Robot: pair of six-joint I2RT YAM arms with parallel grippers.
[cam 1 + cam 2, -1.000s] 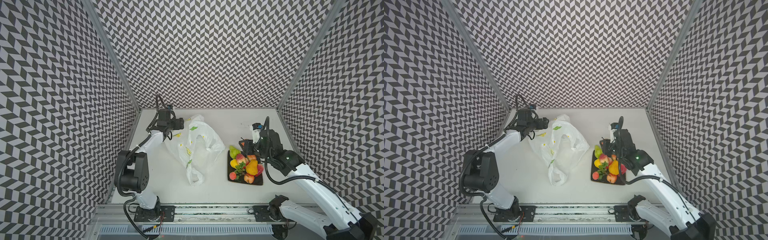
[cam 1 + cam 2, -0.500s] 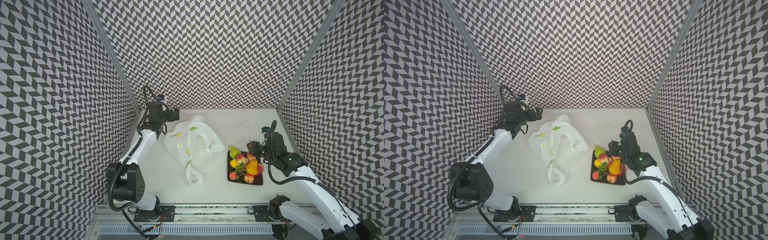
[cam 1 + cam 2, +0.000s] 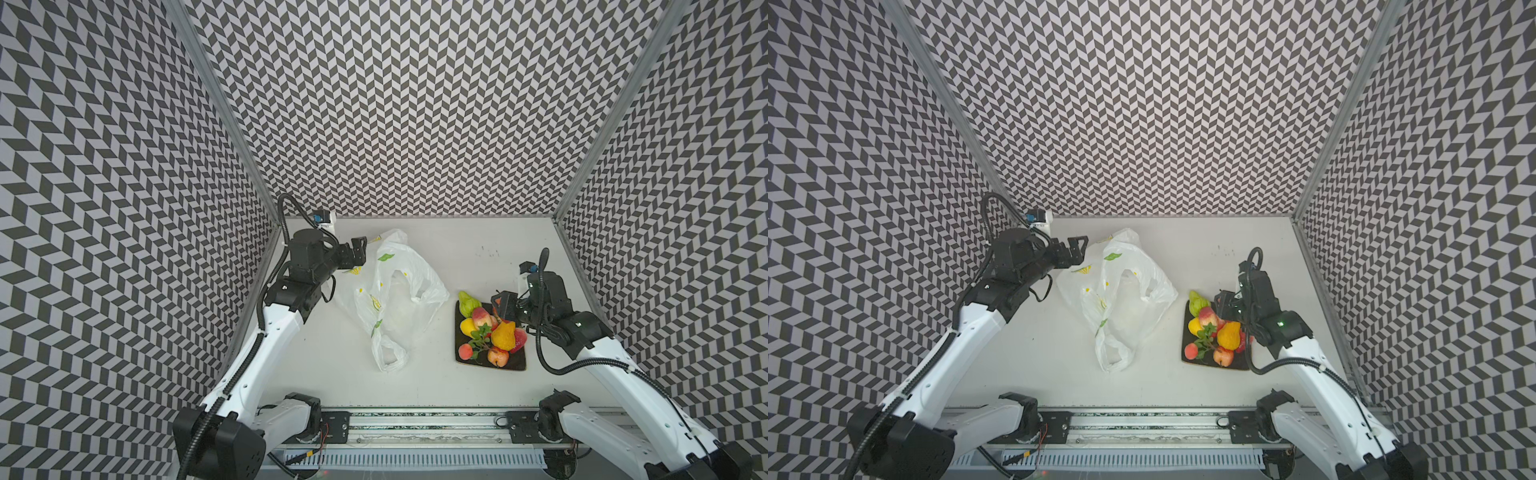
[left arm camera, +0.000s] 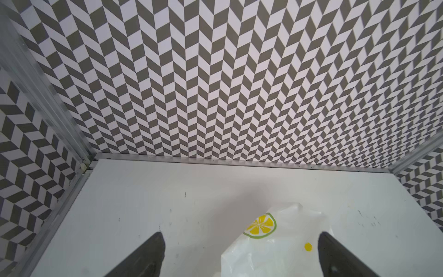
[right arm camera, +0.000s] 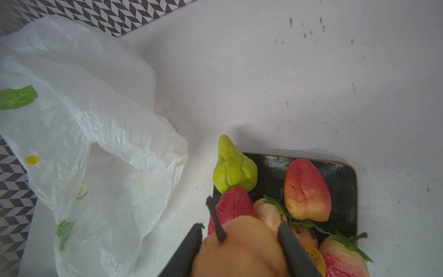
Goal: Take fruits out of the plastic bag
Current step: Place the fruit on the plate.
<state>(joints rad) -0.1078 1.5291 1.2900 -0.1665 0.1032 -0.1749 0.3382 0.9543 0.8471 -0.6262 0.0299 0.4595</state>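
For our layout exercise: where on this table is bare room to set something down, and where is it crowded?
Free: the far-right patch between plastic bag, plate and back wall; the near strip before the front rail. Crowded: the plate, heaped with fruits under the right gripper.

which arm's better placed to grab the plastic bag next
Likely left: the left end effector is open at the plastic bag's corner; the right end effector hangs over the fruits on the dark plate.

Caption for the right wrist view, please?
Right gripper clasps a yellow-orange pear over the fruit-laden dark plate; crumpled plastic bag beside.
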